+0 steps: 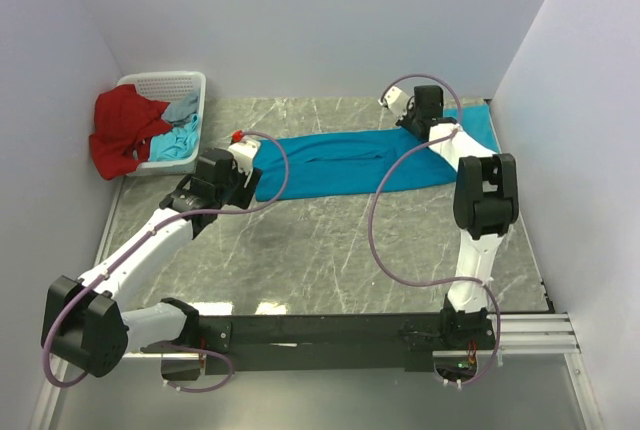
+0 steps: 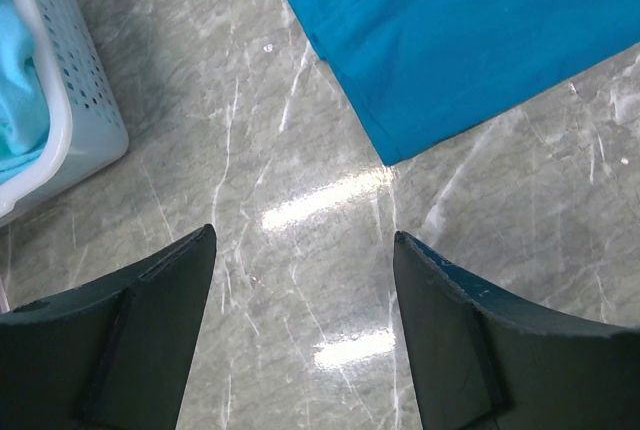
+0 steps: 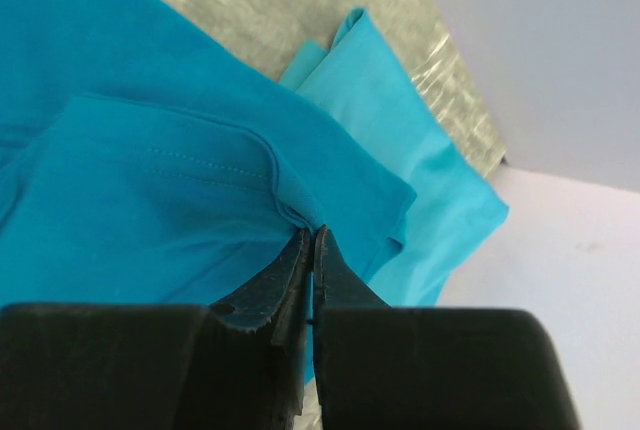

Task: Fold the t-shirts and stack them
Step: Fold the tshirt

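The right gripper [image 3: 312, 242] is clamped on a folded edge at the right end of the t-shirt [image 1: 335, 162], whose long axis runs left to right across the table [image 1: 330, 245]. The left gripper [image 2: 302, 242] hangs spread over bare table beside its left corner.

No legible text, label, brand, number or sign in any view: checked teal-blue cloth t-shirt [image 1: 360, 160], white perforated plastic basket [image 1: 165, 80], grey marble-patterned tabletop [image 1: 330, 250].
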Controlling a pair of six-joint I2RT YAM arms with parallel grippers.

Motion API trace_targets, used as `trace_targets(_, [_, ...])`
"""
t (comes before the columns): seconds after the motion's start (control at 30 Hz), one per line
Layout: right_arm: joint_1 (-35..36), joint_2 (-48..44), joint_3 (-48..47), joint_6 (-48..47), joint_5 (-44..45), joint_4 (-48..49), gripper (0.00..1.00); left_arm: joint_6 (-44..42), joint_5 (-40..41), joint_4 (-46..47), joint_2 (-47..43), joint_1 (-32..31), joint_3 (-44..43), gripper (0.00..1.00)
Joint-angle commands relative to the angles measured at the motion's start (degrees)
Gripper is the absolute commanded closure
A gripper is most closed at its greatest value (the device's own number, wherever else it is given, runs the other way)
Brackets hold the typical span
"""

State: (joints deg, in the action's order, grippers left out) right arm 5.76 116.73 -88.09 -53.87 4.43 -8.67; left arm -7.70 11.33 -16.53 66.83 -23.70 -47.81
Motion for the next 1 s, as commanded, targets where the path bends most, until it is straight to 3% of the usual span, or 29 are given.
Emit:
trace_targets(0.0, [-0.2,2.8,-4.1,1.1,5.1,1.3,0.96,0.7,-1.0,2.0,0.2,-0.3,-0.3,0.23])
trace_targets(0.17, [-0.2,7.5,-8.6,3.8,12.6,4.1,0.91,0.7,-1.1,2.0,0.5,-0.3,-0.2,0.23])
trace_targets(0.27, [-0.2,10.2,-10.1,6.1,19.6,8.5,0.76,0.7,-1.0,1.9,0.6,-0.3,-0.2,0.23])
trace_targets(0.3, [-0.3,11.1,-10.3,6.5,21.1,10.1,0.64,0.6,-1.0,2.0,0.6,-0.3,-0.2,0.23])
trace_targets(0.43, [-0.4,11.3,-10.3,7.5,23.9,12.9,0.45,0.7,-1.1,1.9,0.8,-0.3,-0.3,0.23])
trace_targets(0.63, [-0.4,8.7,-9.8,10.2,22.4,11.2,0.42,0.7,-1.1,1.9,0.8,-0.3,-0.4,0.23])
trace_targets(0.73, [-0.2,6.4,-11.1,13.0,18.9,5.5,0.41,0.8,-0.6,1.9,0.4,-0.3,-0.4,0.23])
trace_targets(0.8, [-0.1,3.9,-11.7,14.3,9.9,-2.9,0.40,1.3,0.2,2.4,-0.5,-0.3,-0.5,0.23])
trace_targets(0.87, [0.2,-0.7,-10.4,12.7,-2.3,-9.8,0.36,1.6,1.9,3.7,-3.1,-0.2,-0.1,0.23])
trace_targets(0.9, [0.5,-2.5,-8.8,8.7,-13.5,-12.6,0.35,2.7,2.8,4.3,-4.1,-0.2,0.3,0.23])
trace_targets(0.97, [2.3,-8.5,-1.4,4.9,-23.8,-14.3,0.35,3.9,6.0,5.5,-7.3,0.5,0.6,0.21])
